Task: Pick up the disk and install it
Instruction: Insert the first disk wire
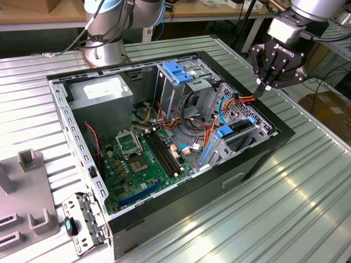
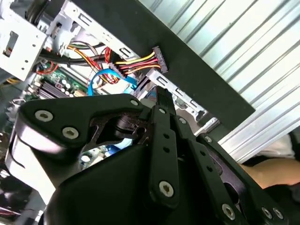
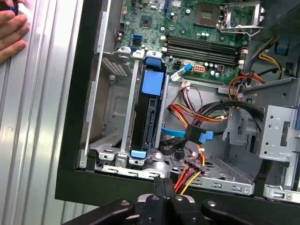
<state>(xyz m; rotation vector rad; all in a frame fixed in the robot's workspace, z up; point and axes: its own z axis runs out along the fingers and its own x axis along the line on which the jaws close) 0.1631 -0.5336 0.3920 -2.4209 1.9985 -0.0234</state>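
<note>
The disk point(image 3: 146, 117), a dark drive in a bright blue carrier, sits slotted into the drive bay at the corner of the open computer case point(image 1: 274, 145). In the exterior view the disk point(image 1: 237, 131) lies at the case's right end. My gripper point(image 1: 261, 88) hovers just above the case's right rim, beyond the disk, with its fingers closed together and nothing between them. Its fingertips point(image 3: 164, 182) hang over the case wall beside a red, yellow and black power cable point(image 3: 193, 169). In the second wrist view the gripper point(image 2: 162, 97) points toward that cable's connector point(image 2: 157, 57) without touching it.
Inside the case are the green motherboard point(image 1: 137, 159), a grey power supply box point(image 1: 101, 96) and a tall metal cage with a blue latch point(image 1: 178, 71). A grey fixture point(image 1: 22, 203) and a loose bracket point(image 1: 82, 222) lie at the exterior view's left. A person's hand point(image 3: 10, 28) rests on the ribbed table.
</note>
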